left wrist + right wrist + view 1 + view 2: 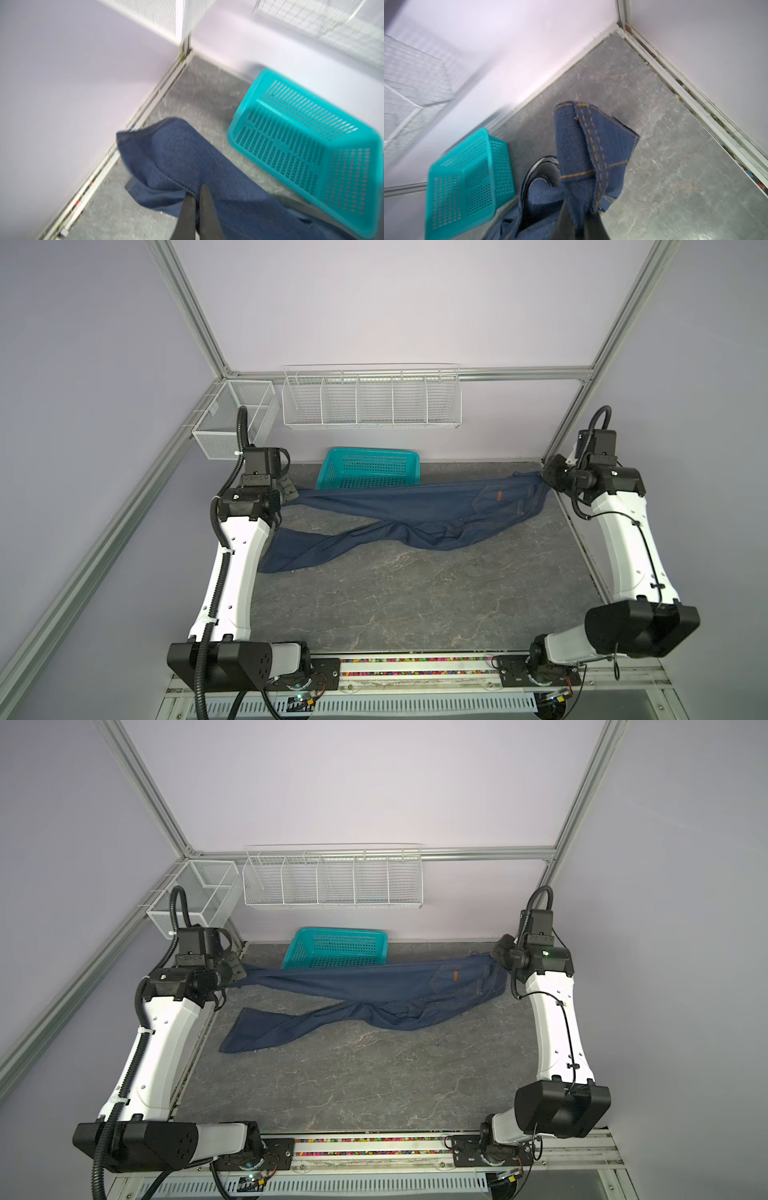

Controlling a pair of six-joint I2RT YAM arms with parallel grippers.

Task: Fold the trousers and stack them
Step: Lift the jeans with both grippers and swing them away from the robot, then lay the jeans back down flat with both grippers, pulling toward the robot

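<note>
Nearest the camera, a mounting rail [415, 670] is running along the near edge of the desk [415, 605], and both arms are reaching away from it toward the far corners. The trousers [415, 506] are held up over the far half of the desk, long axis running left to right. The left fingers [207, 209] are pinching one leg near its hem; the right fingers [562, 228] are pinching the waistband end. That leg is stretching between the two grips. The second leg [299, 549] is trailing slack toward the near left, twisting away from the first, so the fold is probably requiring its alignment beforehand. A teal basket [370, 468] is standing just behind the stretched leg; contact cannot be determined. A wire rack [370, 398] and a mesh bin [232, 423] are hanging on the walls, well apart from the cloth.
</note>
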